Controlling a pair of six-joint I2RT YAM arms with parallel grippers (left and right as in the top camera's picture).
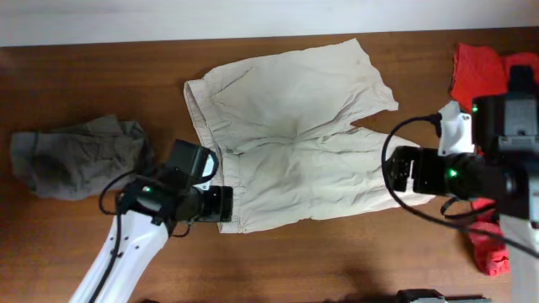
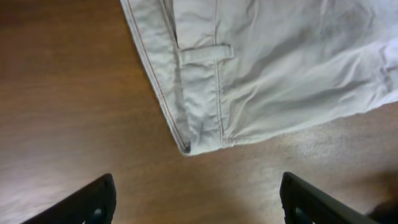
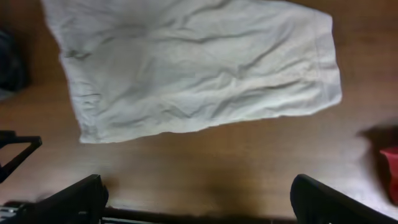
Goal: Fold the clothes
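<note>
The shorts (image 1: 286, 126), spread ahead of both open, empty jaws, should next be gripped along the edge nearest them.

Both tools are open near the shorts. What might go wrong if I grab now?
The left tool hangs over bare wood short of the waistband corner; closing here may miss the shorts. The right tool is likewise short of the leg. The red garment beside the right arm might get dragged.

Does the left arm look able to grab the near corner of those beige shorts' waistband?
Probably yes. The left gripper is open, and the waistband corner lies flat on bare table just ahead of it, with nothing between.
</note>
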